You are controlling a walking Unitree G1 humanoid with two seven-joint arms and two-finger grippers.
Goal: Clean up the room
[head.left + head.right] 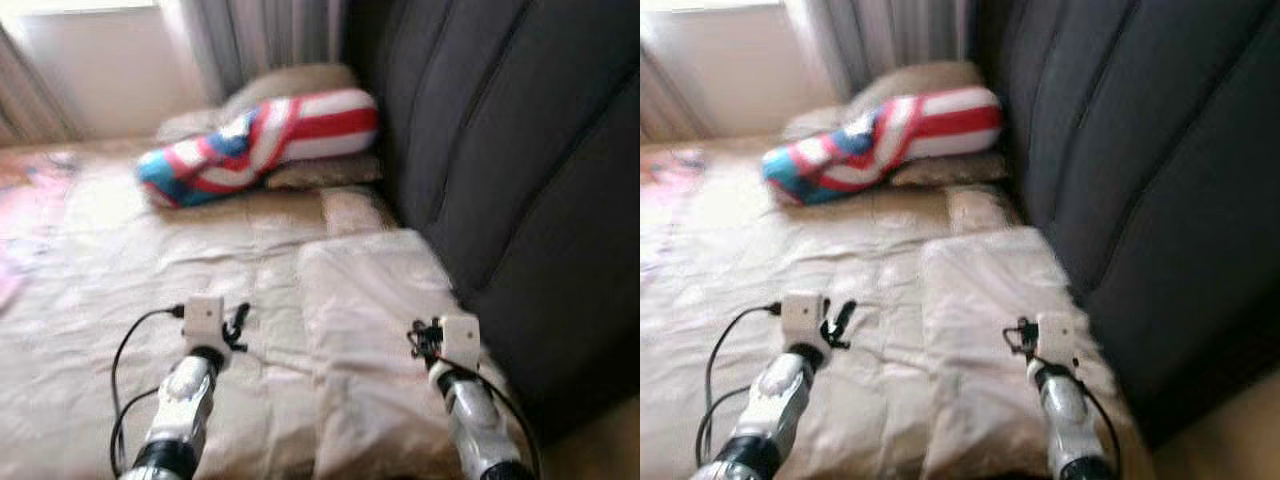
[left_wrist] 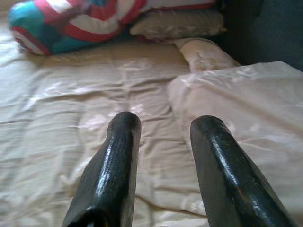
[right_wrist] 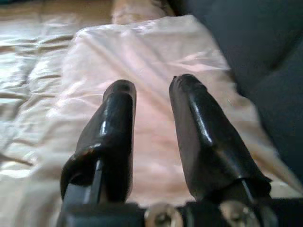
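While both silver arms reach forward low over the bed (image 1: 120,290), the left gripper (image 2: 163,142) hovers above the wrinkled beige sheet, jaws parted with nothing between them. At lower right, the right gripper (image 3: 151,101) hangs over a beige pillow (image 1: 370,300) beside the dark headboard (image 1: 520,180), jaws narrowly apart and empty. A red, white and blue striped cushion (image 1: 260,145) lies at upper centre, against another pillow (image 1: 300,85).

Bedsheet (image 1: 150,250) open ahead; headboard (image 1: 500,150) blocks right; striped pillow (image 1: 260,140) far end.
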